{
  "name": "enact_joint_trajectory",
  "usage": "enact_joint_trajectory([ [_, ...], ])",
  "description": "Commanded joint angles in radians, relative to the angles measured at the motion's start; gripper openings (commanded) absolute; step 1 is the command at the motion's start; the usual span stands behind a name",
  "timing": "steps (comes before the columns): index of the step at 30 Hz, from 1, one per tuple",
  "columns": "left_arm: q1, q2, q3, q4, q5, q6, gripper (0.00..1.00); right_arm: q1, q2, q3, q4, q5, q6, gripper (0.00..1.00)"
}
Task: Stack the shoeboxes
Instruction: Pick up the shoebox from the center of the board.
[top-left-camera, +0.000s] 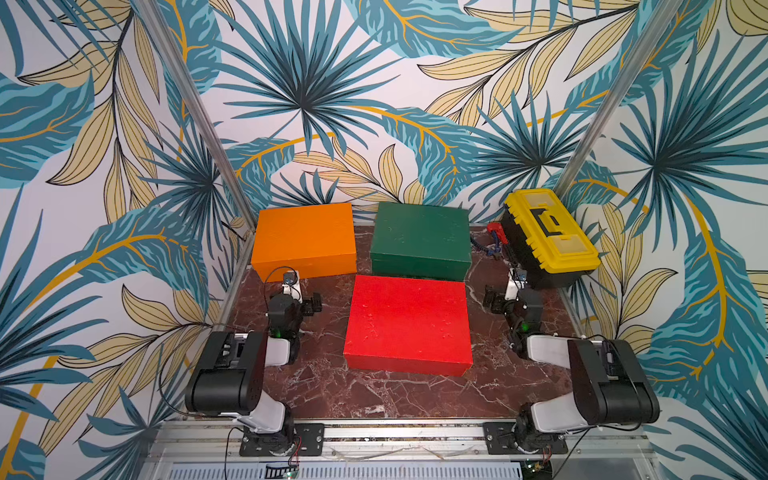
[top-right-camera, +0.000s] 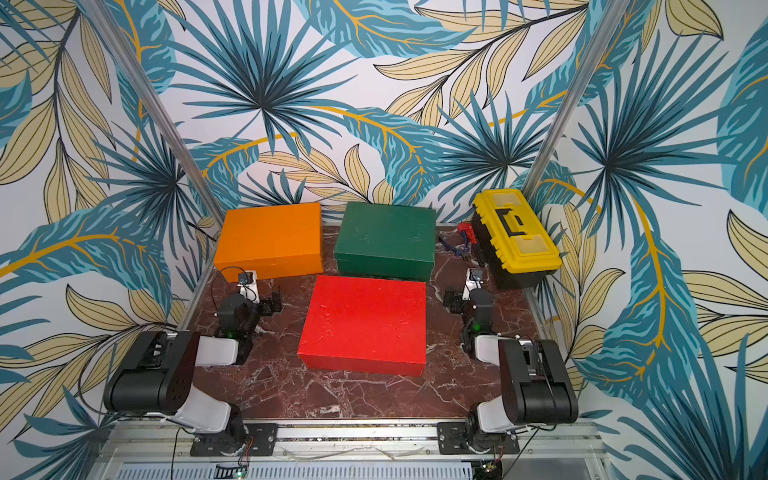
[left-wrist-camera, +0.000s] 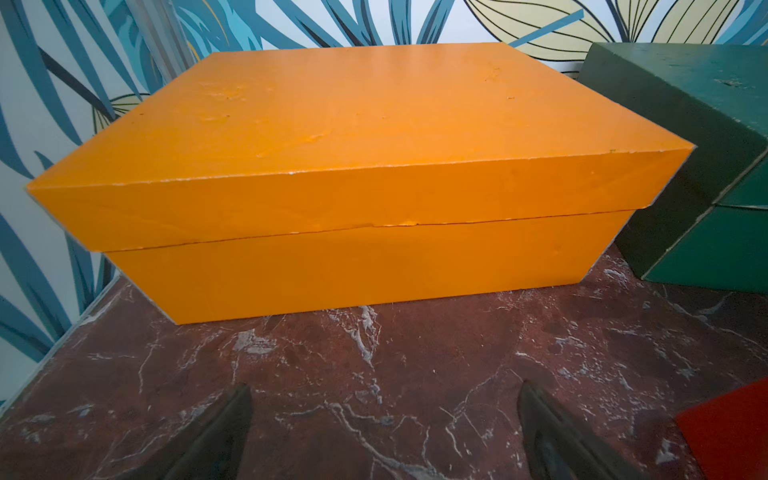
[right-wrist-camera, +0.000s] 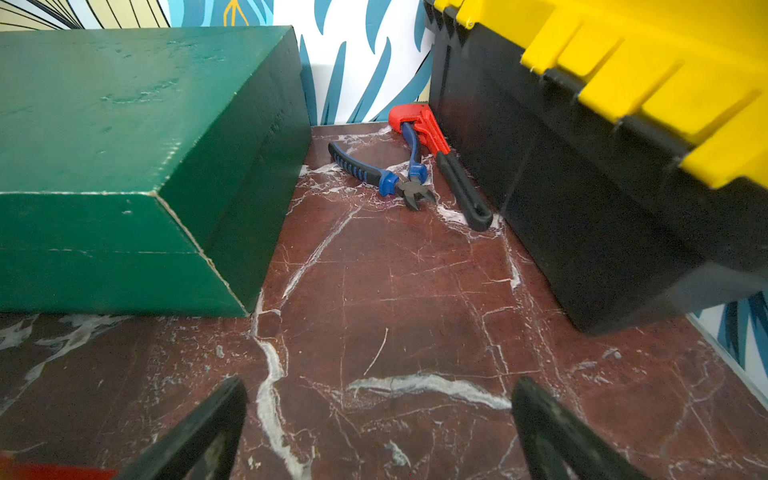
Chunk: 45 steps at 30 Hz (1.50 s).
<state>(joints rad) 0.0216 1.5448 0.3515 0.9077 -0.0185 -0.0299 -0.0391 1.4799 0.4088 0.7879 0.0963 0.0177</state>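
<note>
Red-marble tabletop (top-left-camera: 324, 390) | orange lidded cardboard shoebox (top-left-camera: 305, 237), green shoebox (top-left-camera: 419, 237), red shoebox (top-left-camera: 409, 324): we reckon light, crushable | press walls, not lids | left gripper (left-wrist-camera: 384, 388), right gripper (right-wrist-camera: 379, 382) agape

3 shoeboxes in plain flat colour: orange shoebox (top-left-camera: 305, 239), dark green shoebox (top-left-camera: 419, 237), red shoebox (top-left-camera: 409, 324). Dark red-brown marble with white veining on the desk (top-left-camera: 328, 390); teal, blue and pale yellow palm leaves on white across the wallpaper (top-left-camera: 374, 83). Black toolbox (top-left-camera: 569, 253) with yellow lid, blue-and-black handles on the pliers (right-wrist-camera: 386, 180), red wrench (right-wrist-camera: 419, 118) with black grip, black left hand (left-wrist-camera: 384, 392) and right hand (right-wrist-camera: 379, 384).
</note>
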Motion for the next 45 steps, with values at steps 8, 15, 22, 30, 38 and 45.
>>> enact_joint_trajectory([
  [8,0.009,-0.002,0.037,-0.003,0.004,0.011,1.00,0.005,-0.003,0.001,0.012,-0.007,-0.012,1.00],
  [15,0.009,-0.002,0.037,-0.004,0.003,0.010,1.00,0.005,-0.003,0.001,0.011,-0.007,-0.010,1.00],
  [22,0.009,-0.001,0.037,-0.004,0.003,0.011,1.00,0.005,-0.003,0.002,0.011,-0.006,-0.008,1.00],
  [30,-0.001,-0.074,0.038,-0.047,-0.063,0.005,1.00,0.007,-0.125,0.035,-0.127,0.063,0.008,1.00],
  [38,-0.005,-0.609,0.146,-0.591,-0.183,-0.332,1.00,0.007,-0.394,0.395,-1.010,0.209,0.358,1.00],
  [45,0.002,-0.954,0.376,-1.228,0.060,-0.590,1.00,0.011,-0.693,0.488,-1.407,0.103,0.482,1.00],
])
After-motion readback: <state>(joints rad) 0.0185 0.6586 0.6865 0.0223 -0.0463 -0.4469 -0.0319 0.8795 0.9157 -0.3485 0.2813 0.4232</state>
